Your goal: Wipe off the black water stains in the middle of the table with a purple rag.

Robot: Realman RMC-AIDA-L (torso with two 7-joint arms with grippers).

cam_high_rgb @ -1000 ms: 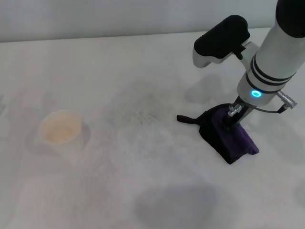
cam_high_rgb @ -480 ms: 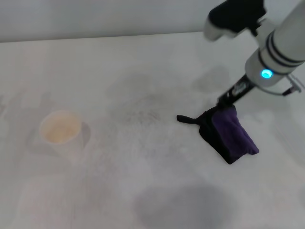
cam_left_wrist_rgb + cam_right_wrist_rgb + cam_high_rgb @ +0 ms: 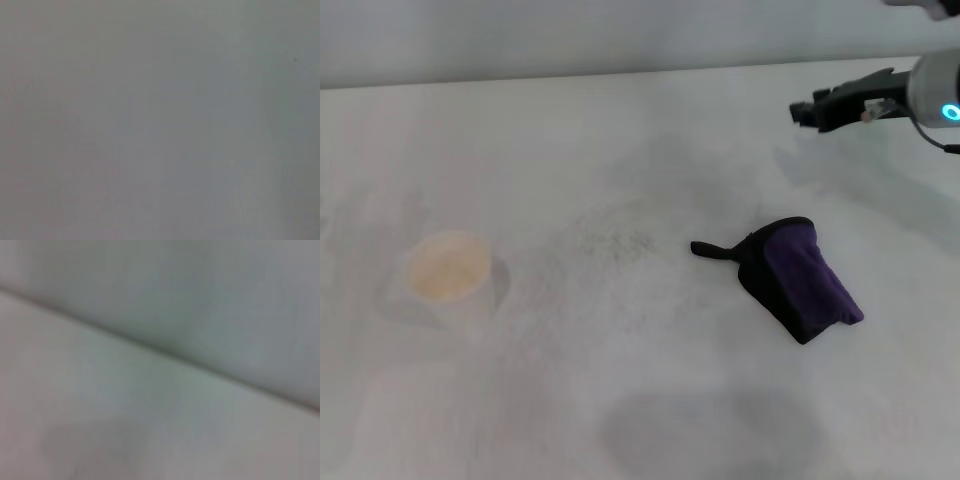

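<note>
We see one purple rag (image 3: 803,280) lying bunched on the white worktop (image 3: 570,400), right of centre, its long axis running diagonally toward the near right. The right end effector (image 3: 807,110) hovers well above and beyond it, holding nothing; whether its fingers are open we cannot tell. One pale cup (image 3: 448,266) stands far left. No black stain is visible.

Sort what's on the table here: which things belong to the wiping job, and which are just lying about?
Belongs to the job:
- purple rag, crumpled on the table, free of any grip
- right gripper, raised at the far right
- black water stains: no dark blot visible

Lying about:
- small cup at the left
- faint grey smudges
</note>
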